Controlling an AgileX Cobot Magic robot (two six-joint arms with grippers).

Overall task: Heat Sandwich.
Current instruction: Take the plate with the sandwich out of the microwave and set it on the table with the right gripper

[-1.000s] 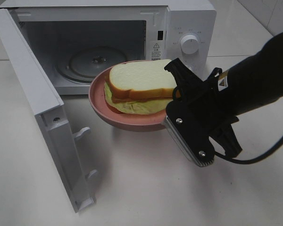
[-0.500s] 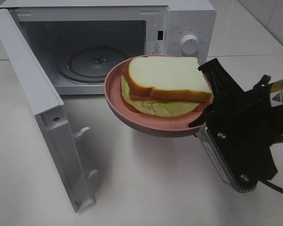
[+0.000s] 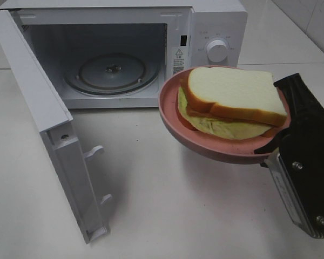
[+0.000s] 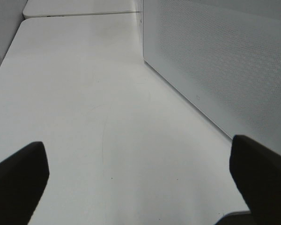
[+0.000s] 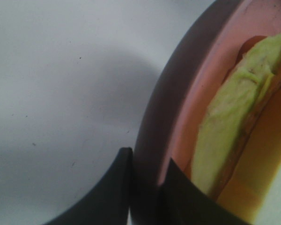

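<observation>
Unreadable warning label (image 3: 177, 58) on microwave (image 3: 216, 21)

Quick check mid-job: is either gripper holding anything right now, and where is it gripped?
The right gripper holds the pink plate by its rim, one finger outside and one inside, with the sandwich on it. The left gripper is open and holds nothing.

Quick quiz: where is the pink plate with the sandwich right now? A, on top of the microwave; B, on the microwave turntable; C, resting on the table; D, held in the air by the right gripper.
D: the right gripper is shut on the rim of the pink plate, which hangs above the table, outside the open microwave.
</observation>
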